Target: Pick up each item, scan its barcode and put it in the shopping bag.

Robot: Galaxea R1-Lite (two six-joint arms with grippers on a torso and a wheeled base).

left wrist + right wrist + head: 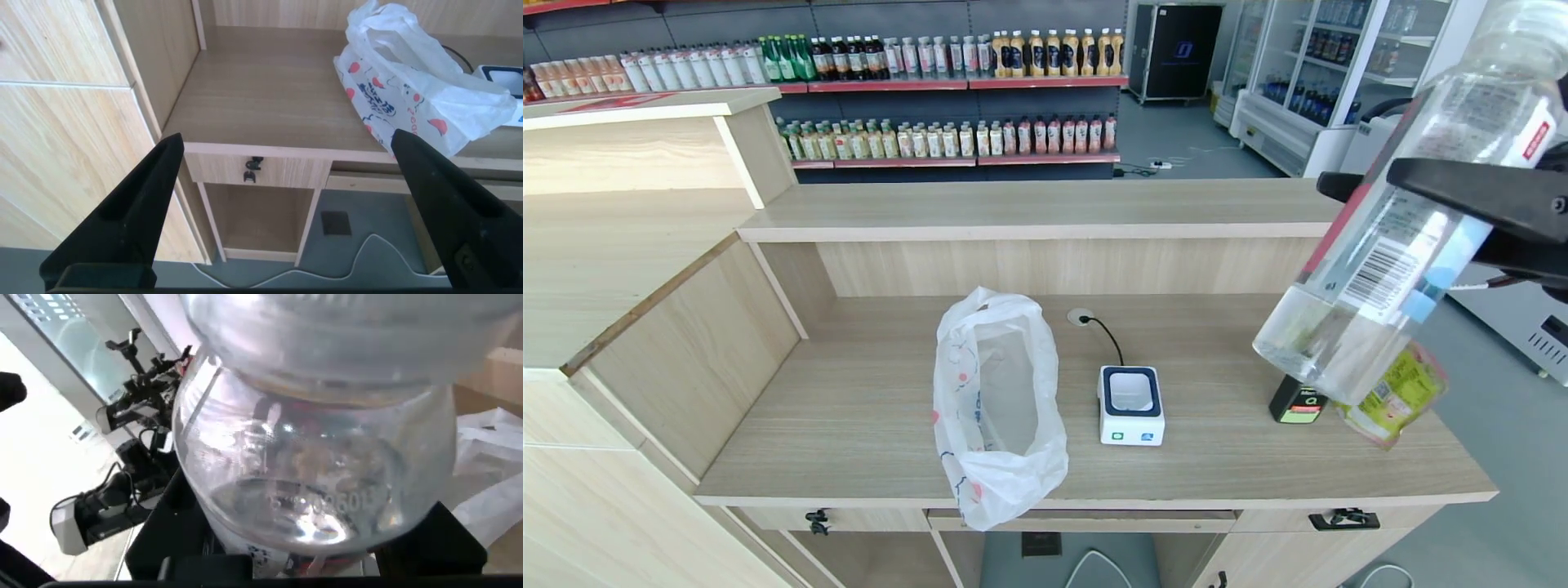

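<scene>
Trouble looms if the right gripper [1357,181], pinching the tilted clear bottle [1405,220] high at the scanner's [1131,404] three o'clock, brings the barcode [1380,278] in face-up and unread, or clips the green pouch [1396,400] beneath, while the left gripper [286,139] hangs spread and the shopping bag [1001,408] waits at nine o'clock.

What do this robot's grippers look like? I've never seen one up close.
Both are matte black. The left gripper has two broad, wedge-shaped fingers that taper toward their tips, smooth and unmarked. The right gripper has the same kind of long, flat black fingers.
</scene>
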